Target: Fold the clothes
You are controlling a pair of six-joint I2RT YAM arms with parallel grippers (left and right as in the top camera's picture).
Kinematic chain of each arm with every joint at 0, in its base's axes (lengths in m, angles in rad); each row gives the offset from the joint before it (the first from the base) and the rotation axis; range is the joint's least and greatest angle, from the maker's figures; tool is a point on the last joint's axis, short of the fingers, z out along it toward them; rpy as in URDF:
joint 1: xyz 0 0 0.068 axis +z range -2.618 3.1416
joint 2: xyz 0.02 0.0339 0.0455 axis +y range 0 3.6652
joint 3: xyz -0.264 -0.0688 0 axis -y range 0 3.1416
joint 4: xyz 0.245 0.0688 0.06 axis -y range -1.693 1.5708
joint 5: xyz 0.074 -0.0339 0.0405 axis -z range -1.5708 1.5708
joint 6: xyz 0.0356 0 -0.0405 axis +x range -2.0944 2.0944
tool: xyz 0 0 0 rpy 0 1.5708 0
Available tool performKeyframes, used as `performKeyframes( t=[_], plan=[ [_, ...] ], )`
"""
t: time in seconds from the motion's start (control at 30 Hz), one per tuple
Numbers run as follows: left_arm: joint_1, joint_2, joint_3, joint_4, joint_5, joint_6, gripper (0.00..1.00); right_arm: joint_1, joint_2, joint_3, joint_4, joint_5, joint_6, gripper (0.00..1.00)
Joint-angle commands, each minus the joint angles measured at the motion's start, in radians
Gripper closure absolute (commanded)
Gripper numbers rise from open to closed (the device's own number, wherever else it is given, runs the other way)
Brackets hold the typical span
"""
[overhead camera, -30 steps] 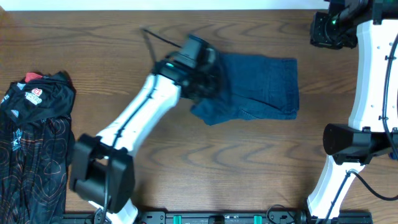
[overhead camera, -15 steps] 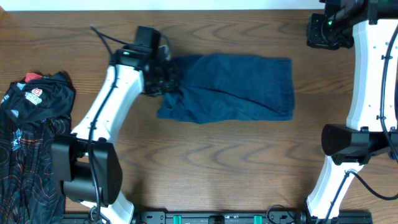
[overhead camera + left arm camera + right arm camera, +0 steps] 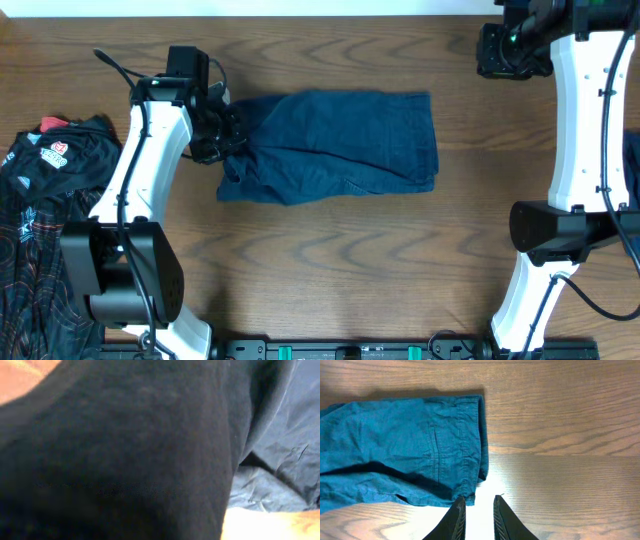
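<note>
The blue denim garment lies partly on the wooden tabletop, its left end held up off it, towards the far side and a little left of centre, longer from side to side than it is deep. Its right edge is straight and doubled over. Its left end is bunched and creased.

The left end effector sits at that bunched left end with its jaws together. It appears clamped on the blue denim garment, though the pinch itself is hidden beneath the wrist in the overhead view. The left wrist camera is almost wholly filled by dark, blurred cloth pressed close to the lens (a paler blue fold shows at the right).

The right end effector is up at the far right corner, well apart from the cloth. Its two dark fingers stand slightly apart with nothing between them. Its camera looks down on the garment's seamed right end and bare wood beside it.

The black jersey, with thin red lines and a white-red logo, lies rumpled at the left edge of the tabletop, apart from the denim.
</note>
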Motion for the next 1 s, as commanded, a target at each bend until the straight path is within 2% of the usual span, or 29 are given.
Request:
performKeyframes(
  t=[0.0, 0.23, 0.47, 0.97],
  plan=[
    [-0.040, -0.085, 0.076, -0.027, -0.053, 0.021, 0.94, 0.013, -0.004, -0.003, 0.000, 0.018, -0.010, 0.82],
    [-0.144, -0.204, 0.137, -0.055, -0.099, 0.018, 0.94, 0.013, -0.003, -0.003, -0.004, 0.018, -0.010, 0.82],
    [-0.222, -0.203, 0.137, -0.061, -0.099, -0.011, 0.94, 0.013, -0.003, -0.006, -0.005, 0.018, -0.010, 0.82],
    [-0.356, -0.158, 0.137, 0.187, -0.105, -0.144, 0.94, 0.051, -0.003, -0.035, -0.005, 0.018, -0.029, 0.83]
  ],
)
